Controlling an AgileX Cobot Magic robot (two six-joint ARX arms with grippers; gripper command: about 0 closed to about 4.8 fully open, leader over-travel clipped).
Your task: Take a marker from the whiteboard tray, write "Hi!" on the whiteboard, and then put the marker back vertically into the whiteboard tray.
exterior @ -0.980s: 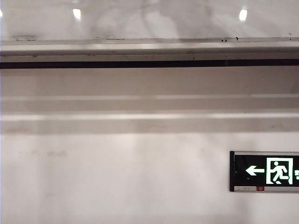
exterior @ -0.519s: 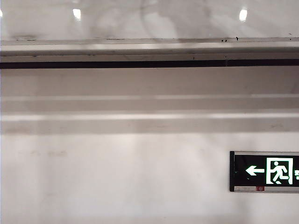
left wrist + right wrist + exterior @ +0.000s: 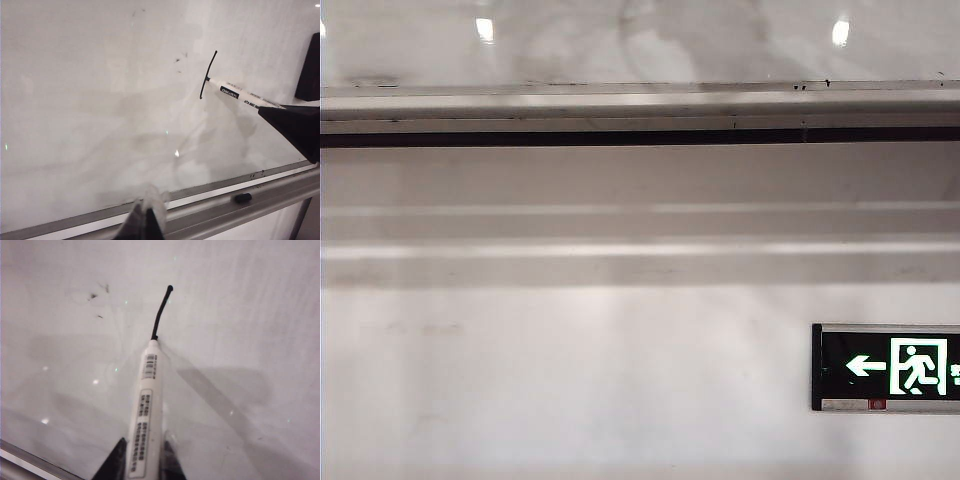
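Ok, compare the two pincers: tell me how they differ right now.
The right pincer is shut on the marker, whose tip sits on the whiteboard at a black stroke; the left pincer holds nothing. The right works at the board surface; the left hangs back, over the whiteboard tray. Both have dark fingers.

Both end effectors: black, pointed fingers (image 3: 117, 462); left's (image 3: 145, 225) clear-tipped.

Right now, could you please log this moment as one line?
right pincer: shut on marker | tip on whiteboard, one stroke drawn | left pincer: shut, idle near whiteboard tray
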